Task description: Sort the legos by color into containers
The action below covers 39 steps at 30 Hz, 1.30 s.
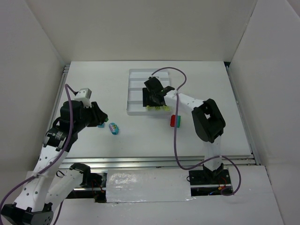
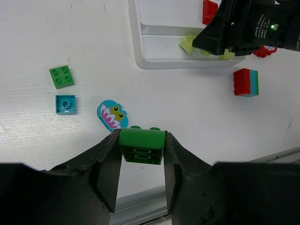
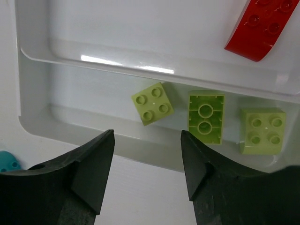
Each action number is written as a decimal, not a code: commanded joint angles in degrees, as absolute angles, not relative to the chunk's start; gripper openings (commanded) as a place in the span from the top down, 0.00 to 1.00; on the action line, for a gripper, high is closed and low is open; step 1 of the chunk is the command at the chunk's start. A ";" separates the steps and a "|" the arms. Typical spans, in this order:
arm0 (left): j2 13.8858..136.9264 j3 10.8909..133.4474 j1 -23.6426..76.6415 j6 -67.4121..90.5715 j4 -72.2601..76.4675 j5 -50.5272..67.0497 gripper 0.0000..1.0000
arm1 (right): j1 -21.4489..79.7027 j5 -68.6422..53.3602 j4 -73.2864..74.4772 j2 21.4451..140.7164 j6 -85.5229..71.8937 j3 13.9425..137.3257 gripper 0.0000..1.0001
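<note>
Our left end effector [image 2: 141,152] is clamped on a dark green brick [image 2: 141,140] over the left half of the counter [image 2: 197,117]. Our right end effector [image 3: 146,161] hangs with its fingers apart and empty above the white tray [image 3: 93,42] near the counter's far edge, where three pale yellow-green bricks [image 3: 152,103] lie in the compartment nearest us.

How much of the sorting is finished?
Done: three pale yellow-green bricks and a red brick lie in separate tray compartments. In hand: the left gripper clamps a dark green brick. Left: green plate, teal brick, lotus piece, red-and-teal stack on the table.
</note>
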<state>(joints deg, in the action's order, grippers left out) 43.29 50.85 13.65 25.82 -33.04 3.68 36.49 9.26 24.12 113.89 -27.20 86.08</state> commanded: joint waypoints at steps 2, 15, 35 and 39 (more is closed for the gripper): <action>42.54 51.33 13.89 26.10 -31.82 3.69 1.00 | 36.47 9.23 23.64 113.12 -27.07 89.91 0.30; 41.22 51.07 13.89 29.88 -25.85 16.58 1.00 | 36.83 -33.34 7.95 94.59 -22.32 75.25 0.18; 32.71 42.72 13.80 54.22 4.31 46.93 1.00 | 49.13 -43.34 -42.45 74.80 -48.61 50.62 0.23; 31.03 41.66 13.80 56.95 5.18 47.63 1.00 | 51.24 -41.05 -40.87 74.09 -47.29 51.59 0.24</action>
